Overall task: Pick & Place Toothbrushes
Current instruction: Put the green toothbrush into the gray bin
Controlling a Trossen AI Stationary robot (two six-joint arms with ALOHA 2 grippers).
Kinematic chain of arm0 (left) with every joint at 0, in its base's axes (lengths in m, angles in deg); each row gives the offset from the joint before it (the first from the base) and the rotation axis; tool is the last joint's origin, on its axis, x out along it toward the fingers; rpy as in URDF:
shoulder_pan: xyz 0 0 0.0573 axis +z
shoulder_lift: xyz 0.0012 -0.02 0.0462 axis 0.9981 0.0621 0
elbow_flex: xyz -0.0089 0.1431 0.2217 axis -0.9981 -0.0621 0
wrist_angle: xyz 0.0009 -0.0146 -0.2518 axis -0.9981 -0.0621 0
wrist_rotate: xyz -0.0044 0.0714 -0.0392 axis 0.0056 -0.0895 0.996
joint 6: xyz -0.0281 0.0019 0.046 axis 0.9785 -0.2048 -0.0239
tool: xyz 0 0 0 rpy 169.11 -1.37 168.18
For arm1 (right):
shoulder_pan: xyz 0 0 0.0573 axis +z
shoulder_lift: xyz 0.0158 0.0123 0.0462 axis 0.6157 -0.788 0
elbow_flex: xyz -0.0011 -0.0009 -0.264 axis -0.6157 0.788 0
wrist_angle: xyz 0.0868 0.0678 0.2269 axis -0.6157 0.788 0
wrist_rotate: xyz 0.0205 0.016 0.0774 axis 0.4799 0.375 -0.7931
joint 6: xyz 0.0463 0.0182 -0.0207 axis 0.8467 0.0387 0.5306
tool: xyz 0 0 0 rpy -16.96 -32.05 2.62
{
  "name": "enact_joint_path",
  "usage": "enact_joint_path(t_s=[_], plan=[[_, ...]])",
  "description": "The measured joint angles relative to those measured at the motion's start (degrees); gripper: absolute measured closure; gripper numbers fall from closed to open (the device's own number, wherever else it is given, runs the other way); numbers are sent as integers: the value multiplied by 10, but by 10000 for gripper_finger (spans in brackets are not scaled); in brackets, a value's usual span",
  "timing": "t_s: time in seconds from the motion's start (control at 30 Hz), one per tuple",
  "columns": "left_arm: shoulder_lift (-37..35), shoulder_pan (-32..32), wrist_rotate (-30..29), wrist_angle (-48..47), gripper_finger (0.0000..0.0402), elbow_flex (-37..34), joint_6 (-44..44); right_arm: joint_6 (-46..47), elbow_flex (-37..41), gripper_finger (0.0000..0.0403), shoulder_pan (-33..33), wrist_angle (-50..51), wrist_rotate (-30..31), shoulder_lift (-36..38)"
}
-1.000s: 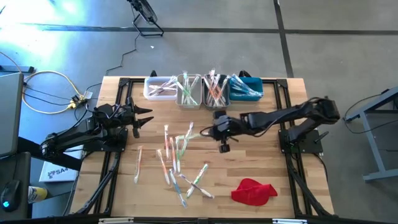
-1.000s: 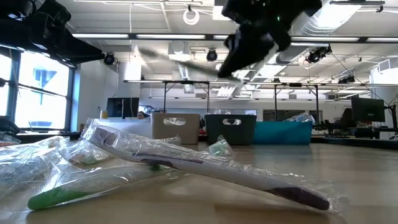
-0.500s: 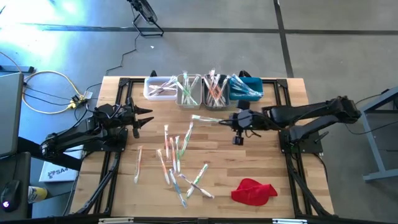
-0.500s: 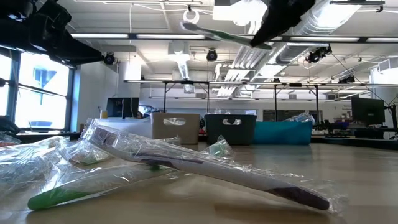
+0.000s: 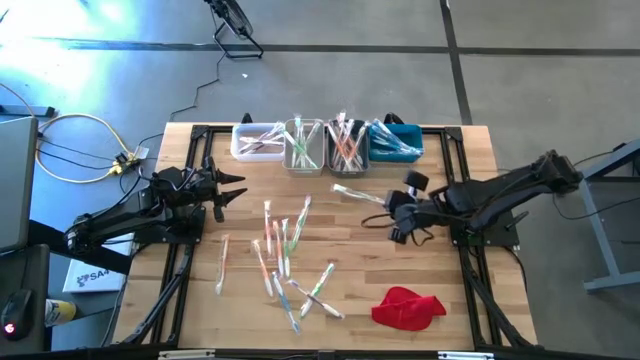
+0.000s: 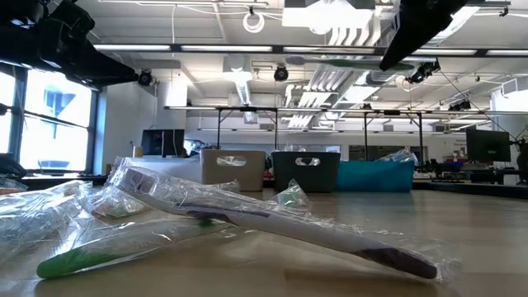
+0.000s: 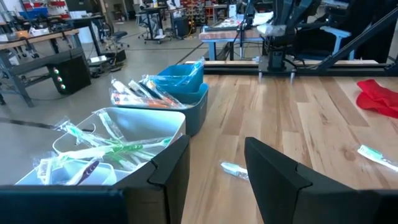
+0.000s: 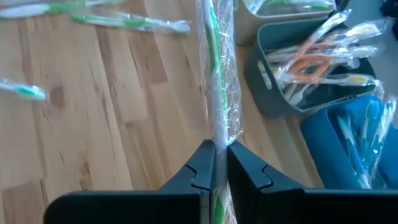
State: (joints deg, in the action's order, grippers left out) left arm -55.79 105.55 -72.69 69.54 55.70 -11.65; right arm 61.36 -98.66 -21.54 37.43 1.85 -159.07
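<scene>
You had the right gripper above the wooden bench, fingers clenched on a green-handled toothbrush in clear wrapper, held off the surface just short of the four bins. The grey bin with orange brushes and the blue bin stood nearest. Loose wrapped toothbrushes lay scattered mid-bench; a red cloth sat near the front. Your left gripper waited at the left side, fingers released.
</scene>
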Motion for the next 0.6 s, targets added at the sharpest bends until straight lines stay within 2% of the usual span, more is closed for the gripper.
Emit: enact_joint_path(t_s=[0.17, 0.3, 0.47, 0.6], plan=[[0, 0, 0, 0, 252, 0, 0, 71, 82, 385, 23, -15, 21, 19], [0, 0, 0, 0, 252, 0, 0, 91, 194, 385, 23, -123, 23, 62], [0, 0, 0, 6, 252, 0, 0, 6, 319, 385, -1, -358, 12, 122], [0, 0, 0, 24, 252, 0, 5, -82, 381, 385, -39, -501, -14, 153]])
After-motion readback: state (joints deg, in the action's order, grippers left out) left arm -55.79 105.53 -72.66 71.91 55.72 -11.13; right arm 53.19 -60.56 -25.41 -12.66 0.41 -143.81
